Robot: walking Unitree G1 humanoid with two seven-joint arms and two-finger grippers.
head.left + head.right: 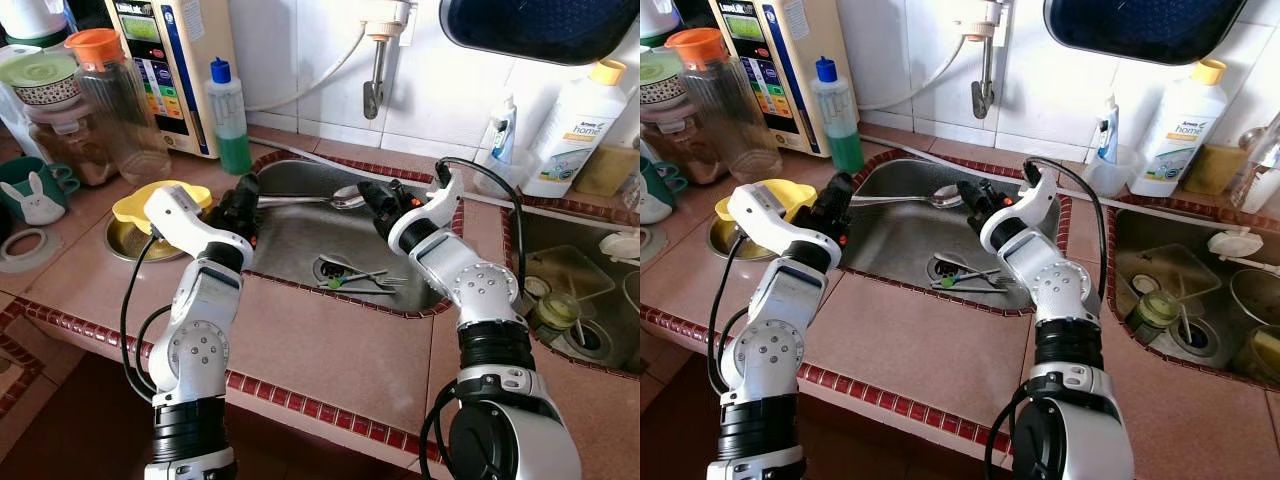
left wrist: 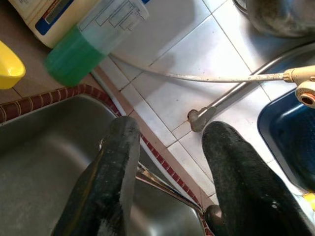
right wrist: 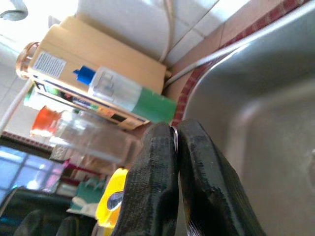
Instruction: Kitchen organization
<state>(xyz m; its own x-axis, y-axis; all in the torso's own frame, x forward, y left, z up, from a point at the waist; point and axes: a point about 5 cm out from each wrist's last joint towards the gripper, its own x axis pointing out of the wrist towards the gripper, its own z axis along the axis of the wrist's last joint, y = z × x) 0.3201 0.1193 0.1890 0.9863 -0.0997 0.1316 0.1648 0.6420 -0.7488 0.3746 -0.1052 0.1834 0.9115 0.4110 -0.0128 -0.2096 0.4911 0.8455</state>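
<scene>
1. Nearest: tiled table [image 1: 330, 350] with a red-brown edge, both silver arms reaching across it to the sink [image 1: 290, 240].
2. On the sink floor beside the drain: a few forks [image 1: 362, 281], lying loose, well below both end effectors.
3. Over the sink's left rim: left end effector [image 1: 243, 196], fingers [image 2: 114, 162] spread well apart, clamped on nothing, with the thin handle of the spoon [image 1: 340, 198] passing between them.
4. Over the sink's far right part: right end effector [image 1: 372, 192], fingers [image 3: 157, 162] pressed together, pinching the spoon at the bowl end.
5. Spoon itself: held level above the sink near the back wall, handle pointing toward the left end effector.
6. Left of the sink on the table: yellow lid [image 1: 140, 206] on a metal bowl.
7. Farther back: green bottle [image 1: 230, 118] with a blue cap, at the sink's far left corner.
8. Against the tiled wall: tap [image 1: 376, 70] above the sink, white bottle [image 1: 572, 128] with a yellow cap off to the right.
</scene>
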